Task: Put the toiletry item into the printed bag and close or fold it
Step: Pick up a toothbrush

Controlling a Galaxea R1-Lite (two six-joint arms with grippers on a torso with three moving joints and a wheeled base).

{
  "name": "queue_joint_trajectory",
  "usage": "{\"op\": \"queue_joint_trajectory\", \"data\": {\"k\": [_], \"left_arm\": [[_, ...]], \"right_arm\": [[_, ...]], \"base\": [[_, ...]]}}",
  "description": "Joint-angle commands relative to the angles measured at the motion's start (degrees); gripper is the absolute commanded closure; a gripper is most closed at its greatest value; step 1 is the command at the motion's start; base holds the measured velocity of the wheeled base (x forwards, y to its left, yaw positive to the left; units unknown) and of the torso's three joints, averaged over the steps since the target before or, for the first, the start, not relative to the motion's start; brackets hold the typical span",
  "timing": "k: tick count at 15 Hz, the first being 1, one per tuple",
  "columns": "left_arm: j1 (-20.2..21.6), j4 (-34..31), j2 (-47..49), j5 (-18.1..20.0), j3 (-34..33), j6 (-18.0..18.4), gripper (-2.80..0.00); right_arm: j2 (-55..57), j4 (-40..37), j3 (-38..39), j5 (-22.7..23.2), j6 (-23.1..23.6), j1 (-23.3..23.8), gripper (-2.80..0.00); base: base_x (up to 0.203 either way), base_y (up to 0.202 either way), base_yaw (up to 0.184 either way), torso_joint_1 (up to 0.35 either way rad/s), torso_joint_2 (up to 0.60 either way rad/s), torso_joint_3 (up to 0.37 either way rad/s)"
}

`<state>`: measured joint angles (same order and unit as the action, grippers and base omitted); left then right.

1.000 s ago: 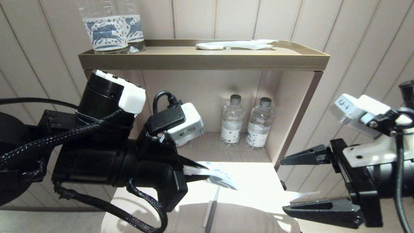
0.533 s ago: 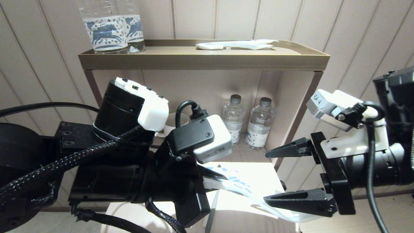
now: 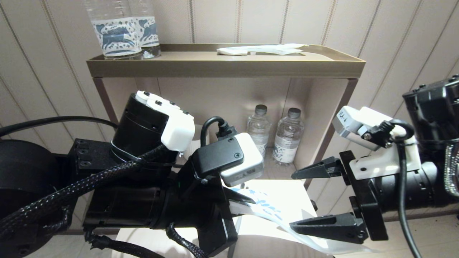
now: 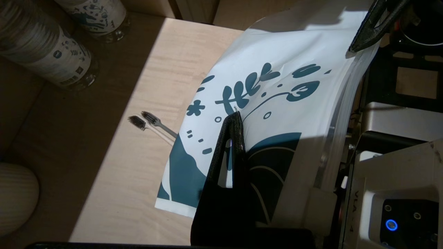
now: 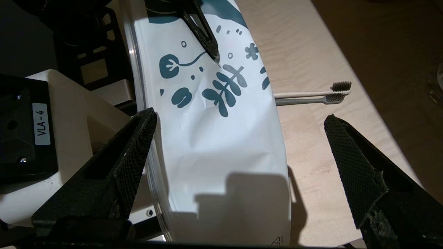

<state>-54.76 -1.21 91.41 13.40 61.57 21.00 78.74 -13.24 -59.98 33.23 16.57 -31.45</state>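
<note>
Against a striped panelled wall, the left gripper (image 3: 247, 202) pinches the printed bag (image 4: 277, 114) above the pale wooden surface (image 4: 138, 103), where two toothbrushes lie. The right gripper (image 3: 315, 199) hangs spread around the bag's free end.

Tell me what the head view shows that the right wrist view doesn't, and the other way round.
Only the head view shows the shelf unit, the white wrapped packet and horse-label bottles on top, and two small bottles in the recess.

Only the right wrist view shows the two toothbrushes with their bristle heads, lying on the pale surface, partly under the bag.

Both show the printed bag gripped by the left pincer, and the right pincer open around its free end.
</note>
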Motion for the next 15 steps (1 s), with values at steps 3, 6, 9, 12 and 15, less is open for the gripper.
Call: {"op": "queue_joint_trajectory", "data": {"k": [3,6,9,12,15], "left_arm": [[0.00,-0.02,-0.01,0.14,-0.04,0.10,0.00],[0.03,-0.02,0.21,0.14,-0.13,0.01,0.00],[0.05,0.06,0.67,0.14,0.00,0.02,0.00],[0.01,0.06,1.59,0.05,0.57,0.10,0.00],[0.09,0.06,2.02,0.05,0.75,0.01,0.00]], "right_arm": [[1.32,-0.03,0.40,0.17,0.13,0.07,-2.80],[1.26,0.15,0.01,0.24,0.13,0.07,-2.80],[-1.47,-0.30,0.47,0.27,-0.03,0.00,-2.80],[-4.56,-0.55,3.00,0.24,-0.04,-0.08,-2.80],[-5.96,-0.47,4.92,0.25,0.04,-0.72,-2.80]], "base": [[0.000,0.000,0.000,0.000,0.00,0.000],[0.000,0.000,0.000,0.000,0.00,0.000],[0.000,0.000,0.000,0.000,0.00,0.000],[0.000,0.000,0.000,0.000,0.00,0.000],[0.000,0.000,0.000,0.000,0.00,0.000]]}}
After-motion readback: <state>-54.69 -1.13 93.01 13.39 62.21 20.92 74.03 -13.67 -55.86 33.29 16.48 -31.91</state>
